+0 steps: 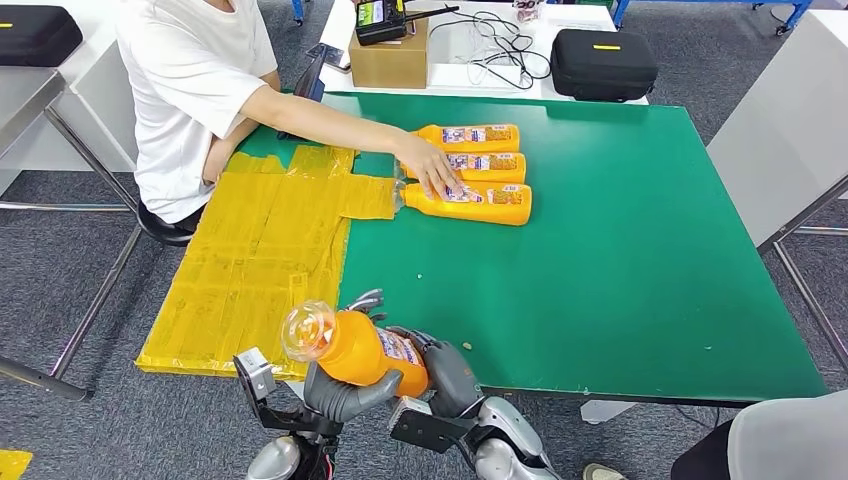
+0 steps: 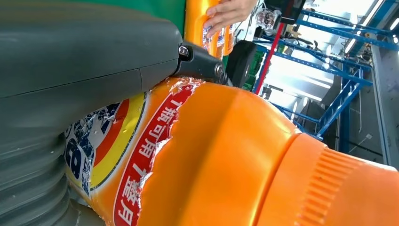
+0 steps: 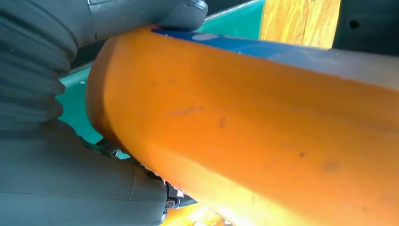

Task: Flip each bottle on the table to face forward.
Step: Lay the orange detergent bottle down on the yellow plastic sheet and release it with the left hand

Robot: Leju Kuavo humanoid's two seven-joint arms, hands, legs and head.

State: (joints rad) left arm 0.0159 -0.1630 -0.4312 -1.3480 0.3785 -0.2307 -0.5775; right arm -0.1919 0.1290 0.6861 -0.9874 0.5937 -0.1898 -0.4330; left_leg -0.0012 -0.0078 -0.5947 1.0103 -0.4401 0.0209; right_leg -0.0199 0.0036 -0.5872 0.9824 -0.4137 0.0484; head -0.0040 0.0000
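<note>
Bottle (image 1: 355, 347) gripped between left robot hand (image 1: 345, 392), right robot hand (image 1: 450, 375)

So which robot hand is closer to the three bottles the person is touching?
Right, but only slightly. The right hand holds the base of the lifted bottle, the end turned toward the three bottles. The left hand grips it further left, nearer the cap.

Held bottle (image 1: 355, 347) sits at table (image 1: 640, 300) near edge, cap end pointing left over the taped sheet (image 1: 250, 260), left hand (image 1: 340, 395) under it, right hand (image 1: 450, 375) at its base. Three bottles (image 1: 475, 170) lie side by side at table's far middle, person's hand (image 1: 432, 170) on them. Cardboard box (image 1: 388, 55) and case (image 1: 603, 62) behind on another table
</note>
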